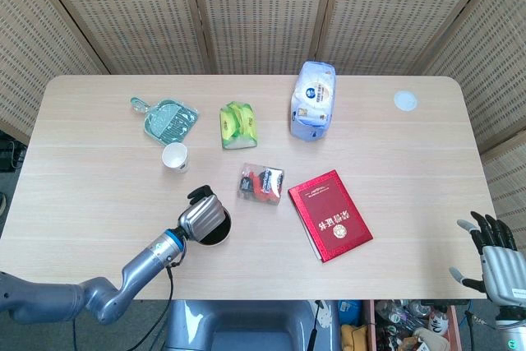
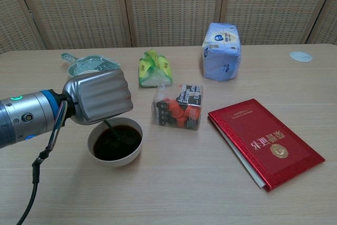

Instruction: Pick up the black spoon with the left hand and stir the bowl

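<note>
Black slim spoon (image 2: 112,130) slants down from the gripping metal-shelled left hand (image 2: 98,97) into the dark-filled white bowl (image 2: 115,142) directly beneath.

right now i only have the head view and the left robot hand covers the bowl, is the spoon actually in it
Observer: yes, the chest view shows the black spoon coming down from under the left robot hand into the bowl.
Operator: whats in the bowl
Observer: dark liquid, its surface below the white rim.
Operator: can you see the spoon tip
Observer: no, the lower end is under the liquid.
</note>
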